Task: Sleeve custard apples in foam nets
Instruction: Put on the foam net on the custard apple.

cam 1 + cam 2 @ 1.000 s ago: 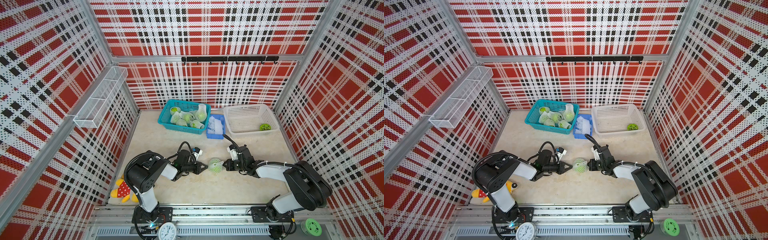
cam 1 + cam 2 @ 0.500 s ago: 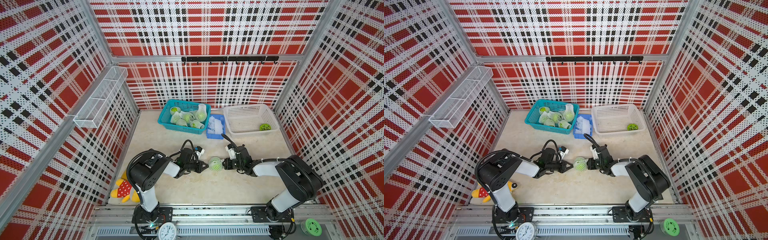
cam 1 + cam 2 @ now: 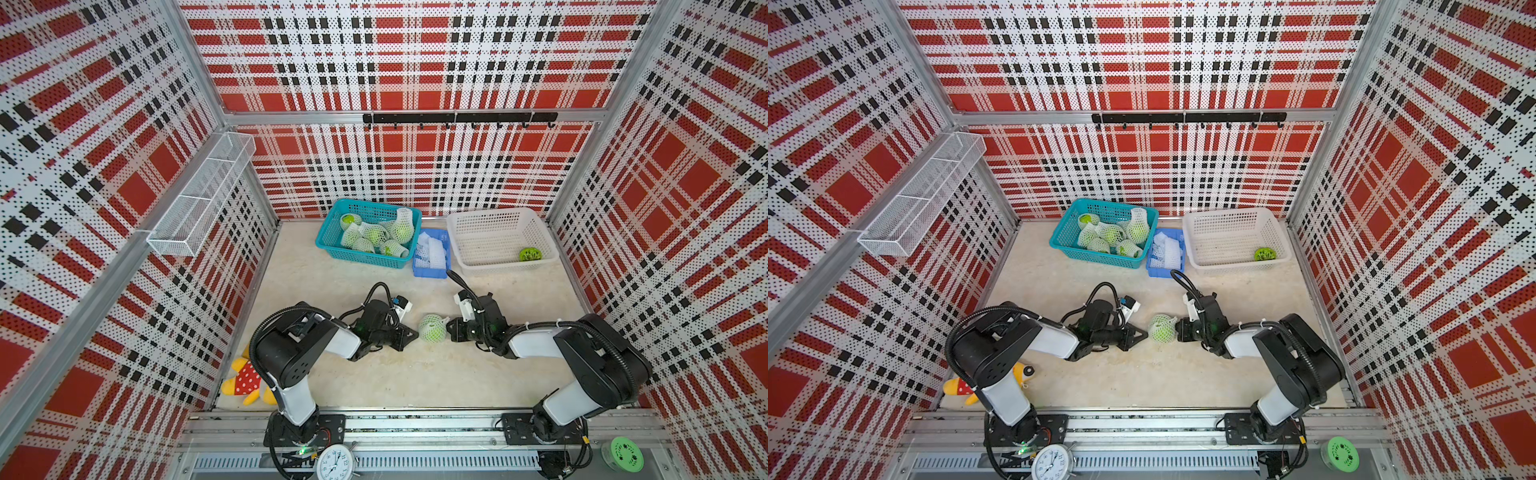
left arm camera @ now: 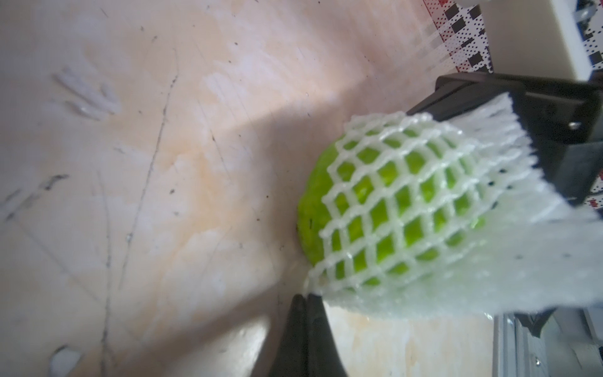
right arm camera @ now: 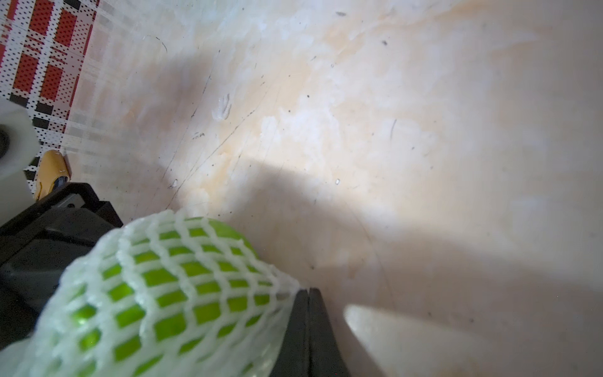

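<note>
The custard apple (image 3: 432, 330) lies on the tabletop (image 3: 395, 374) between the two arms, well in front of the baskets, with a foam net (image 4: 522, 254) drawn over most of it. That open spot probably lets both arms come in low from opposite sides.

The right fingers (image 5: 298, 326) are pressed together. The mesh narrows to a point right at their tips, so they appear to pinch the net's loose tail. That hold likely anchors the sleeve so it cannot slide off the round, bumpy fruit.

The left fingers (image 4: 293, 333) are also closed tight. Their tips meet the net's open rim, beside a patch of green skin that is still bare. Whether a strand is caught between them cannot be told.

The sleeve looks nearly on, and the rim seems to need one more tug over the bare end.

At the back, the teal basket (image 3: 326, 232) holds fruits already netted and is probably where this one will go. Spare nets sit in the blue tray (image 3: 430, 272) beside it.
</note>
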Motion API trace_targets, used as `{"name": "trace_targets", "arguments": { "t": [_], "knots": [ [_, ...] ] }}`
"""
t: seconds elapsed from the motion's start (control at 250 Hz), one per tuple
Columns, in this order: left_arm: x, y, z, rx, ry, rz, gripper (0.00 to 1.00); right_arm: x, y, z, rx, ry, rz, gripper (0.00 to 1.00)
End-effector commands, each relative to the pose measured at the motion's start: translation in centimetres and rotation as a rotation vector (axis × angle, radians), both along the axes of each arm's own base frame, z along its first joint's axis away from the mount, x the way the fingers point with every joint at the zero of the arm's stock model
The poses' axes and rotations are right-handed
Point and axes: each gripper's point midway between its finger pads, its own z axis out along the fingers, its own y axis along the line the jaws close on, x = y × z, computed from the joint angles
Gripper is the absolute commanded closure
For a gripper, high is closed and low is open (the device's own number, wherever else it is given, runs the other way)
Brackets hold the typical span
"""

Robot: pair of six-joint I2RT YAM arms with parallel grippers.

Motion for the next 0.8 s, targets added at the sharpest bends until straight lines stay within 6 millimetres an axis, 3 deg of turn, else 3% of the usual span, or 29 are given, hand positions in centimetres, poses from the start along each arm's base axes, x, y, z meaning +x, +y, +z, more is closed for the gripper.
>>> {"name": "trace_targets", "arguments": {
  "t": [0.0,0.176,0.372,0.448,0.496,0.628,0.796],
  "knots": [
    [-3.6,5.0,-6.6,0.278,0.177,0.067,1.00,-2.5,-3.2,-4.1,-0.143,0.106,-0.049,1.00],
    [-2.8,3.8,-3.9,0.241,0.080,0.054,1.00,-2.1,-2.9,-1.5,-0.110,0.049,-0.053,1.00],
    [-1.6,3.3,0.2,0.207,-0.041,0.086,0.98,-1.3,-3.3,3.6,-0.094,-0.051,-0.074,0.73],
    [-1.2,3.5,1.4,0.202,-0.075,0.110,0.95,-1.0,-3.6,5.2,-0.110,-0.092,-0.075,0.56],
    [-1.0,3.6,1.9,0.198,-0.090,0.121,0.89,-0.9,-3.7,6.0,-0.112,-0.111,-0.079,0.53],
    [-0.8,3.7,2.2,0.198,-0.094,0.126,0.58,-0.7,-3.5,8.0,-0.096,-0.152,-0.066,0.43],
    [-1.0,3.7,2.6,0.186,-0.107,0.127,0.51,-1.2,-2.7,11.0,-0.045,-0.270,0.008,0.33]
  ]
}}
